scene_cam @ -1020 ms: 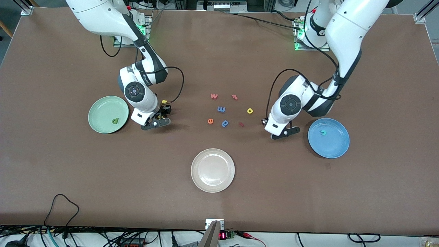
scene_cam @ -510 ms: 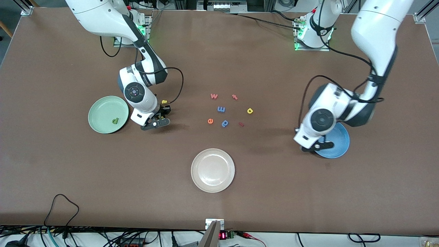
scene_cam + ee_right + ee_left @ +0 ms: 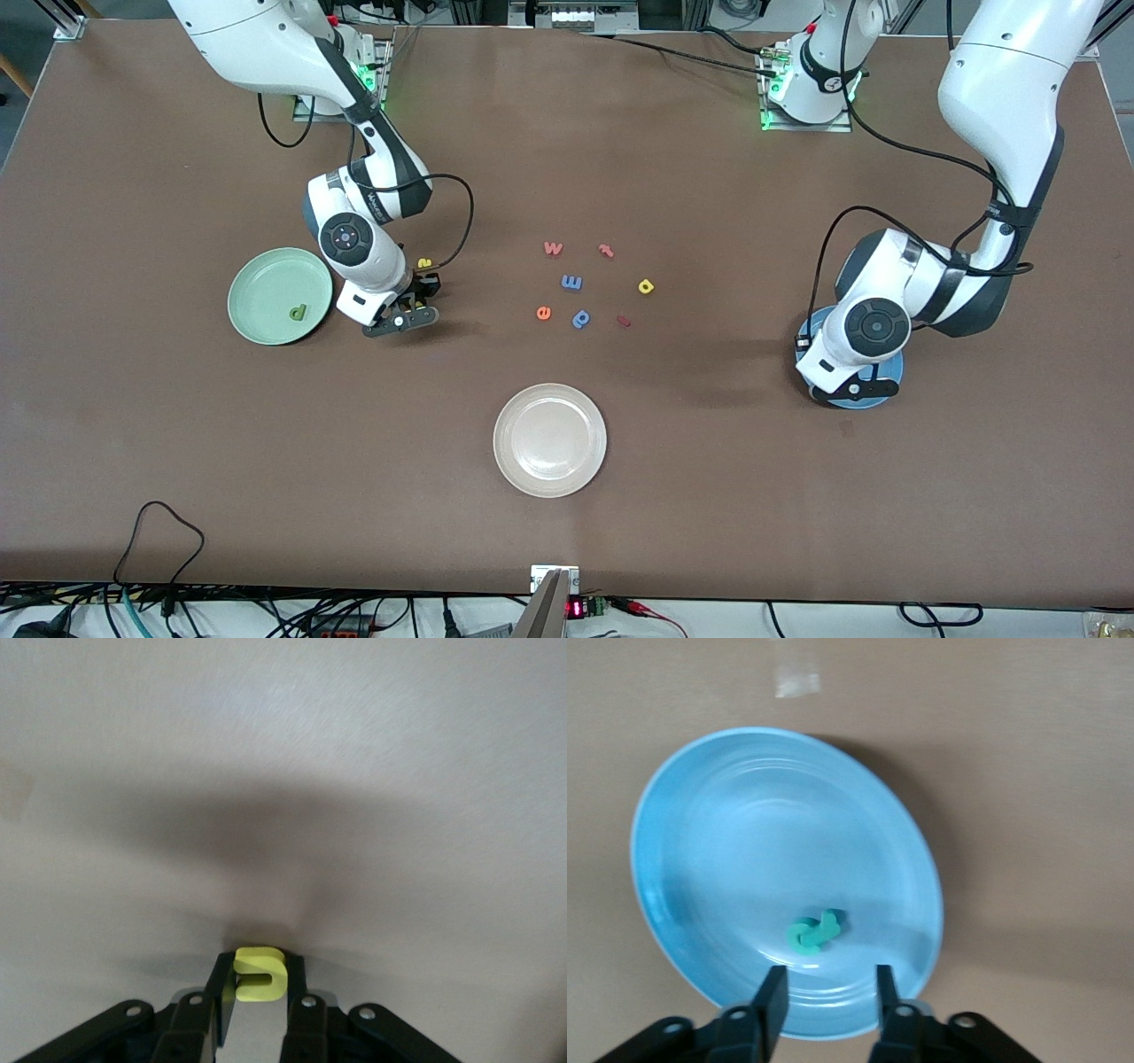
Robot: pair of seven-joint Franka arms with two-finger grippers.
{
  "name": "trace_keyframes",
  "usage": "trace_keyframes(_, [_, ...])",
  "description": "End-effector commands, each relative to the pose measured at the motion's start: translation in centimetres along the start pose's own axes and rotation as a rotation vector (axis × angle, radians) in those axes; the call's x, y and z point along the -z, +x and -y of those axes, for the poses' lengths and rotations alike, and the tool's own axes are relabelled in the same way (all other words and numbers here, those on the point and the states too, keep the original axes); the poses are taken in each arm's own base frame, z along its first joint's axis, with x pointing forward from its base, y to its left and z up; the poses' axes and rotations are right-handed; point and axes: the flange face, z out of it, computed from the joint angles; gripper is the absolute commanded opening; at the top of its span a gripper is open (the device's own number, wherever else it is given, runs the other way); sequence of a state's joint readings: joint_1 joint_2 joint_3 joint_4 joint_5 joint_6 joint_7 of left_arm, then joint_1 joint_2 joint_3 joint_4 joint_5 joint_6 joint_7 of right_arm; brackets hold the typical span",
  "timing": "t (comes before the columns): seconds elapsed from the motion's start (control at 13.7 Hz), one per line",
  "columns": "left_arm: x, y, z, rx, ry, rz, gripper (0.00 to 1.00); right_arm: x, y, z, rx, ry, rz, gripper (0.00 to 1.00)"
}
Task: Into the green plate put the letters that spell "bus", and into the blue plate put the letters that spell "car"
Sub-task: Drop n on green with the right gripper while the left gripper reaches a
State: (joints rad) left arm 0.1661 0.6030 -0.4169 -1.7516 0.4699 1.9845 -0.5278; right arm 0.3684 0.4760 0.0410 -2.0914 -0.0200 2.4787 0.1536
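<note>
Front view: the right tool (image 3: 416, 307) sits low on the counter (image 3: 709, 496) beside the green plate (image 3: 266, 283); lift straight before crossing to it. Left wrist view: the left tool (image 3: 826, 997), parted and empty, hovers over the blue plate (image 3: 700, 815) holding a teal letter (image 3: 815, 931). Right wrist view: it pinches a yellow letter (image 3: 259, 974); keep the squeeze steady.

A: blue plate (image 3: 700, 842) finish? upper left of the left wrist frame.
B: Glossy, smooth, looks glazed. Yellow s (image 3: 259, 974) at bottom centre of the right wrist frame: matt foam.
A: Table (image 3: 709, 496)?
B: Brown, matt, faint grain.
</note>
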Motion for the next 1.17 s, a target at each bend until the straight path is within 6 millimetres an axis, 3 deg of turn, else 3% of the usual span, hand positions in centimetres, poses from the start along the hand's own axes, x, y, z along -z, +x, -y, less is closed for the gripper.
trace_keyframes(0.0, [2.8, -1.7, -3.7, -0.069, -0.009, -0.021, 1.00, 4.7, 0.5, -4.6, -0.052, 0.001, -0.032, 0.00])
trace_keyframes(0.15, [4.7, -3.6, -8.1, -0.094, -0.097, -0.012, 1.00, 6.7, -0.4, -9.7, -0.118, 0.000, 0.011, 0.00])
trace_keyframes(0.22, [5.2, -4.4, -9.9, -0.069, -0.149, 0.017, 1.00, 6.6, -1.4, -13.9, -0.152, 0.002, 0.054, 0.00])
trace_keyframes(0.29, [5.5, -5.2, -11.4, -0.067, -0.169, 0.028, 1.00, 6.2, -2.3, -16.4, -0.144, 0.010, 0.086, 0.00])
trace_keyframes(0.51, [5.8, -8.3, -18.1, -0.011, -0.216, -0.010, 1.00, 4.4, -4.7, -21.5, -0.183, 0.012, 0.134, 0.00])
trace_keyframes(0.73, [4.8, -9.8, -21.6, -0.002, -0.269, -0.042, 0.94, 3.0, -6.2, -24.8, -0.186, 0.022, 0.163, 0.06])
trace_keyframes(0.8, [4.1, -10.8, -22.8, 0.072, -0.277, -0.031, 0.94, 2.7, -6.2, -25.1, -0.191, 0.022, 0.165, 0.19])
trace_keyframes(0.87, [3.2, -11.2, -23.7, 0.158, -0.288, -0.014, 0.92, 2.6, -6.2, -25.1, -0.192, 0.023, 0.165, 0.63])
trace_keyframes(0.95, [2.3, -11.8, -24.0, 0.206, -0.288, -0.007, 0.89, 2.8, -6.1, -25.1, -0.192, 0.022, 0.159, 0.88])
trace_keyframes(1.02, [1.6, -12.1, -24.1, 0.227, -0.308, -0.011, 0.88, 3.2, -6.0, -25.1, -0.192, 0.020, 0.150, 1.00])
trace_keyframes(1.09, [0.6, -12.5, -24.0, 0.230, -0.339, -0.021, 0.85, 3.6, -5.8, -24.8, -0.188, 0.018, 0.143, 1.00])
